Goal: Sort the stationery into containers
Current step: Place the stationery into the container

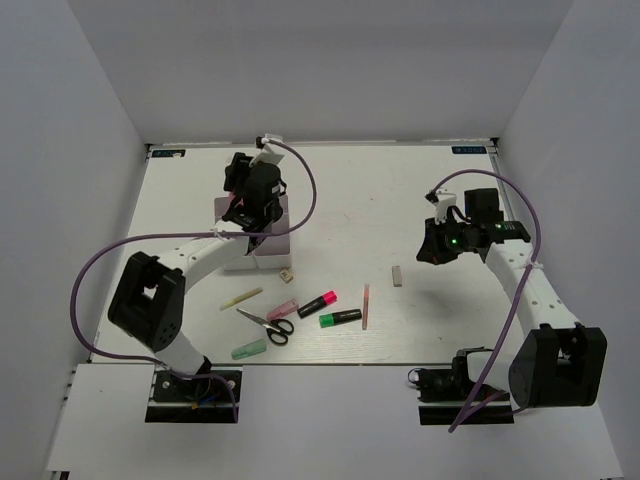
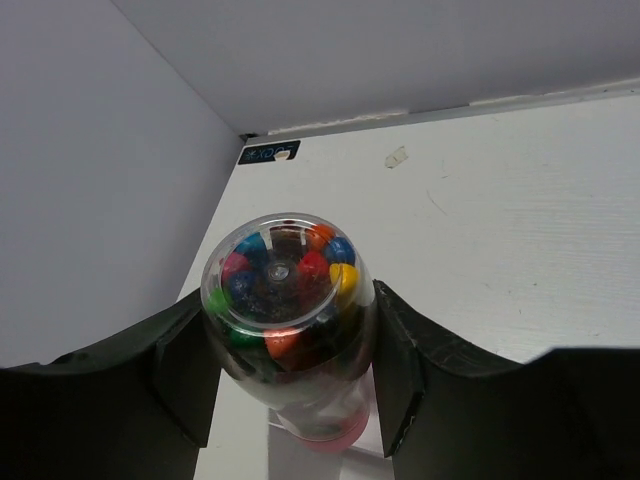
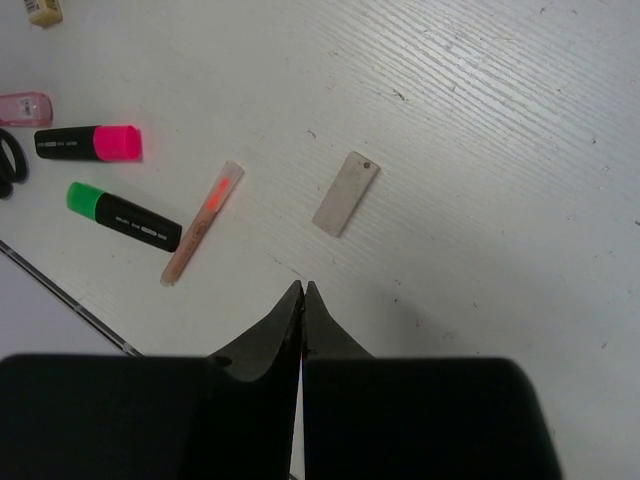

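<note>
My left gripper (image 1: 252, 200) is shut on a clear tube of coloured bits (image 2: 290, 310) with a pink cap, held above a white tray (image 1: 268, 250) that my arm mostly hides. My right gripper (image 1: 437, 250) is shut and empty, its tips (image 3: 302, 290) hovering above the table near a small grey piece (image 3: 345, 193). In front lie black-handled scissors (image 1: 265, 325), a pink highlighter (image 1: 317, 303), a green highlighter (image 1: 340, 318), a pink marker (image 1: 282, 308), a pale green marker (image 1: 249, 349), a yellow stick (image 1: 241, 298), a pink stick (image 1: 366, 306) and a tiny eraser (image 1: 287, 275).
White walls close the table on the left, back and right. The table's near edge (image 3: 60, 290) runs just past the highlighters in the right wrist view. A small blue label (image 2: 268, 153) marks the far left corner. A second tray does not show.
</note>
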